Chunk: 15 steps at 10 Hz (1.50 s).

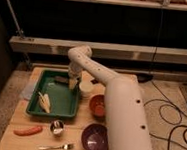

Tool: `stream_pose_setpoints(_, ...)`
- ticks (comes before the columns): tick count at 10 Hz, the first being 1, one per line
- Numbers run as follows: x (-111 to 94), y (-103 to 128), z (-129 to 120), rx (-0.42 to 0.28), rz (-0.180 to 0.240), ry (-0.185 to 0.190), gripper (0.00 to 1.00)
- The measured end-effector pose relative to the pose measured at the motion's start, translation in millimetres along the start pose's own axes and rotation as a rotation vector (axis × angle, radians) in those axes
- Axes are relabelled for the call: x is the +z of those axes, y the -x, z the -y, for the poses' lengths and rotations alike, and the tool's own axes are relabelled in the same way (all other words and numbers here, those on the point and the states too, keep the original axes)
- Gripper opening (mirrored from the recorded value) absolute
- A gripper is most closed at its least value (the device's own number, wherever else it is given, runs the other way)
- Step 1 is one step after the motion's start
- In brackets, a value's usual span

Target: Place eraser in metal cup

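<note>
eraser [62, 80] beside jaws, in green tray [60, 101]

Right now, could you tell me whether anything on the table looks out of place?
Nothing stands out. The end effector hangs over the far end of the green tray, beside the eraser lying in it; the metal cup stands upright in front of the tray.
</note>
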Motion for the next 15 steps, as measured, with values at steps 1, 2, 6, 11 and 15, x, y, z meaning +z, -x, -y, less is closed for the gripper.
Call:
stream_pose_setpoints(1, 0.4, 2.5, 0.2, -0.001, 0.002, 0.001, 0.65)
stream_pose_setpoints(2, 1.6, 8.3, 0.9, -0.006, 0.004, 0.003, 0.65)
stream_pose_setpoints(6, 10.1, 16.3, -0.8, -0.001, 0.001, 0.015, 0.65)
stream_pose_setpoints(11, 21.4, 10.4, -3.6, 0.011, -0.039, 0.019, 0.65)
stream_pose_setpoints(15, 31.4, 15.2, -10.1, 0.010, -0.037, 0.041, 0.54)
